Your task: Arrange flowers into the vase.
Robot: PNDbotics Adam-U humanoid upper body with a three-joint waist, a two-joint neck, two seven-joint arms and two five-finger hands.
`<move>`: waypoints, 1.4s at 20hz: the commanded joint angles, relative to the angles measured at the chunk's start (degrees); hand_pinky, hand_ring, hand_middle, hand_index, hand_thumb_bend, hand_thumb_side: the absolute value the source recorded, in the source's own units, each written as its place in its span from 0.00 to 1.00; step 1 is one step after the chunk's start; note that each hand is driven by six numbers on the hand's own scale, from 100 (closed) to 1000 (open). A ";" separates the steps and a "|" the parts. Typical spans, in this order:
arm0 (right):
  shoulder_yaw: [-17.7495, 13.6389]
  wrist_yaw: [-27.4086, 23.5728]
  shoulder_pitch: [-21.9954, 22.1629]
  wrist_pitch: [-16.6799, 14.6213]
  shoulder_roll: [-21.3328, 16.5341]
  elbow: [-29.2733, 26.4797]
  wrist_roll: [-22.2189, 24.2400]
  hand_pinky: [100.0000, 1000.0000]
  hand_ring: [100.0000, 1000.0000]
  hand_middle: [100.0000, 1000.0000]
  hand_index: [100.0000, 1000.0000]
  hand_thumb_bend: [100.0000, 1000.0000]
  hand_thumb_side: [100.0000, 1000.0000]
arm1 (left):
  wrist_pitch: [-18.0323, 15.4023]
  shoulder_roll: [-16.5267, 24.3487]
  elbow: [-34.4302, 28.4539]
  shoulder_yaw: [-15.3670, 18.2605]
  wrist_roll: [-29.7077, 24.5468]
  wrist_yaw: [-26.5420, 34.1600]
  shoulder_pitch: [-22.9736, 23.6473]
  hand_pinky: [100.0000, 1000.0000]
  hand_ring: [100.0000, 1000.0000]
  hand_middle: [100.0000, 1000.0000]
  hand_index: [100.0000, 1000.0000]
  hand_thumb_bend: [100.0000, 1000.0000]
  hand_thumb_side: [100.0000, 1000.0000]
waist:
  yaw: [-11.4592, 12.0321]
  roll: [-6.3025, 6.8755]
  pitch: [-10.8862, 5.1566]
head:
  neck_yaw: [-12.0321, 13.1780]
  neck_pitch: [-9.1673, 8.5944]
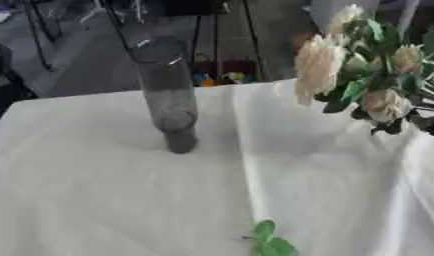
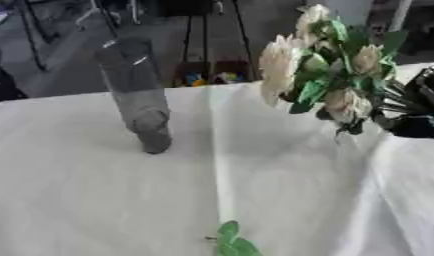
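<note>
Vase: we see one tall, grey, see-through vase (image 1: 166,95) standing upright on the table, left of the middle and well apart from the flowers. Its mouth is at the top and nothing shows inside it.

Flowers: we count one bunch of flowers (image 2: 330,75), held up in the air at the right, above the far right part of the table. In the bunch we make out about five cream blooms, the biggest one (image 2: 280,67) on the side facing the vase, with green leaves between them. The blooms point up and to the left; the stems run down to the right.

Right hand: we see one black hand (image 2: 415,112) at the right edge in the right eye view, with its fingers curled round the stems of the bunch. In the left eye view only a dark sliver of it shows at the edge.

Left hand: we do not see it in either view.

Loose leaves: we count one small green sprig of two or three leaves (image 1: 270,241) lying on the cloth near the front edge, right of the middle, well apart from both the vase and the bunch.

Table: we see one table covered by a white cloth (image 1: 107,200), with one raised crease running from the far edge down toward the front, between the vase and the flowers.

Background: we see a dark floor and some small coloured things behind the table that we cannot make out.
</note>
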 commanded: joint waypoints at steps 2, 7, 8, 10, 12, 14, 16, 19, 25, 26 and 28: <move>-1.32 -1.83 -2.98 3.12 -3.35 -5.59 -0.20 0.00 0.00 0.00 0.00 0.30 0.37 | 0.02 1.21 -0.72 0.25 0.09 -0.12 -0.59 0.89 1.00 0.87 0.97 0.31 1.00 | 0.21 -0.34 -0.96 | 1.16 -0.31; -0.41 -2.61 -7.65 8.20 -3.18 -11.37 2.40 0.00 0.00 0.00 0.00 0.32 0.36 | -0.05 1.22 -0.72 0.13 0.02 -0.15 -0.64 0.89 1.00 0.87 0.97 0.31 1.00 | 0.50 -0.62 -0.96 | 2.02 0.00; -0.16 -3.10 -8.82 9.26 -2.88 -12.33 3.05 0.00 0.00 0.00 0.00 0.33 0.36 | -0.07 1.22 -0.72 0.10 0.02 -0.16 -0.65 0.89 1.00 0.87 0.97 0.31 1.00 | 0.61 -0.71 -0.96 | 2.18 0.03; 0.46 -4.36 -11.24 11.38 -2.12 -13.96 4.23 0.00 0.00 0.00 0.00 0.33 0.35 | -0.11 1.23 -0.72 0.07 0.03 -0.20 -0.66 0.89 1.00 0.87 0.97 0.31 1.00 | 0.81 -0.90 -0.94 | 2.62 -0.02; 1.32 -5.78 -13.97 13.30 -0.95 -15.10 5.03 0.00 0.00 0.00 0.00 0.34 0.35 | -0.15 1.20 -0.72 0.02 0.05 -0.22 -0.69 0.89 1.00 0.87 0.97 0.31 1.00 | 1.01 -1.11 -0.88 | 3.10 -0.12; 2.35 -6.86 -16.66 14.83 0.45 -15.73 5.49 0.00 0.00 0.00 0.00 0.34 0.35 | -0.21 1.15 -0.72 -0.05 0.04 -0.21 -0.72 0.89 1.00 0.87 0.97 0.31 1.00 | 1.19 -1.28 -0.78 | 3.30 -0.29; 3.12 -7.45 -19.45 16.23 2.26 -15.84 5.41 0.00 0.00 0.00 0.00 0.35 0.35 | -0.22 1.11 -0.72 -0.10 0.06 -0.17 -0.73 0.89 1.00 0.87 0.97 0.31 1.00 | 1.37 -1.40 -0.66 | 3.37 -0.43; 3.71 -8.98 -23.82 18.27 5.86 -14.98 4.08 0.00 0.00 0.00 0.00 0.36 0.34 | -0.27 1.05 -0.72 -0.17 0.08 -0.12 -0.82 0.89 1.00 0.87 0.97 0.31 1.00 | 1.56 -1.55 -0.50 | 3.21 -0.55; 4.27 -13.22 -31.94 19.18 13.34 -12.17 -0.38 0.00 0.00 0.00 0.00 0.37 0.34 | -0.32 0.86 -0.72 -0.38 0.09 0.03 -1.08 0.89 1.00 0.87 0.97 0.31 1.00 | 2.10 -1.85 0.04 | 2.58 -1.37; 4.31 -13.56 -33.02 19.05 14.42 -11.62 -0.99 0.00 0.00 0.00 0.00 0.37 0.34 | -0.34 0.83 -0.72 -0.42 0.07 0.06 -1.17 0.89 1.00 0.87 0.97 0.31 1.00 | 2.21 -1.89 0.14 | 2.46 -1.45; 4.40 -14.18 -35.15 18.52 16.63 -10.46 -2.14 0.00 0.00 0.00 0.00 0.36 0.34 | -0.41 0.74 -0.72 -0.55 0.01 0.15 -1.40 0.89 1.00 0.87 0.97 0.31 1.00 | 2.48 -2.02 0.37 | 2.10 -1.55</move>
